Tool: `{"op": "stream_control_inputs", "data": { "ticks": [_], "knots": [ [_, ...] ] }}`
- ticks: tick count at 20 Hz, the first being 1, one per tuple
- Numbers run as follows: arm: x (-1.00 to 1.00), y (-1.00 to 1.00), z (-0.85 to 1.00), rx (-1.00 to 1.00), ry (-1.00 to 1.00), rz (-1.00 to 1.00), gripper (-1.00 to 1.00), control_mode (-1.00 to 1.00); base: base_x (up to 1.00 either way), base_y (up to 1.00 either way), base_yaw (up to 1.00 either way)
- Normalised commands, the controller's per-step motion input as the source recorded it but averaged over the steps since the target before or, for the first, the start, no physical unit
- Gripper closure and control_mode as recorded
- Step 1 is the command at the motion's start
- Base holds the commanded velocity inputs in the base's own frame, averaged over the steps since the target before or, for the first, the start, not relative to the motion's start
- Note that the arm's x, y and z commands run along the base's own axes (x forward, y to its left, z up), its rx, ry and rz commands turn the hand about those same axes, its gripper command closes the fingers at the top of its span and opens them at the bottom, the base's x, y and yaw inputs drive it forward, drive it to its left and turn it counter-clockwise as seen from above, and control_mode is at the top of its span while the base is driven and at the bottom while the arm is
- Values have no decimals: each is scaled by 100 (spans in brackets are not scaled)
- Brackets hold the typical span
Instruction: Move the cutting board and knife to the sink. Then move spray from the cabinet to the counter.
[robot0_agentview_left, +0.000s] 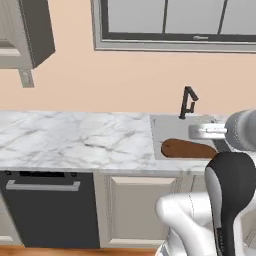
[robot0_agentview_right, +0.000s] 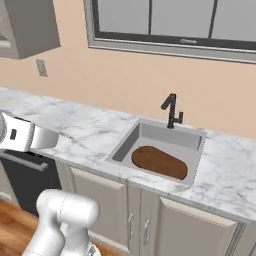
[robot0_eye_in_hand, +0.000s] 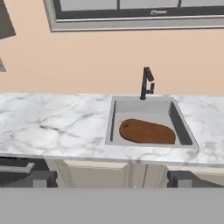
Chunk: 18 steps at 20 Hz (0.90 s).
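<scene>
We are holding our claw (robot0_eye_in_hand: 107, 178) wide apart, gripping nothing; the cutting board (robot0_eye_in_hand: 147, 131) is lying inside the sink (robot0_eye_in_hand: 115, 109), whose right side is hiding behind our arm in the left base view.

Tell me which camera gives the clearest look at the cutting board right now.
The hand view: the cutting board lies flat in the sink, nearly its whole outline unobstructed. The right base view also shows it nearly whole, but angled; in the left base view the arm covers its right end.
</scene>
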Motion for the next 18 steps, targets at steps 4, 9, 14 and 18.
{"op": "stream_control_inputs", "data": {
  "ticks": [4, 9, 14, 18],
  "knots": [
    [0, 0, 0, 0, 0, 0, -100, 100, -99, 100, 38],
    [0, 0, 0, 0, 0, 0, -100, 100, -27, 85, 74],
    [0, 0, 0, 0, 0, 0, -100, 100, 0, 45, 94],
    [0, 0, 0, 0, 0, 0, -100, 100, 0, 0, 100]
  ]
}}
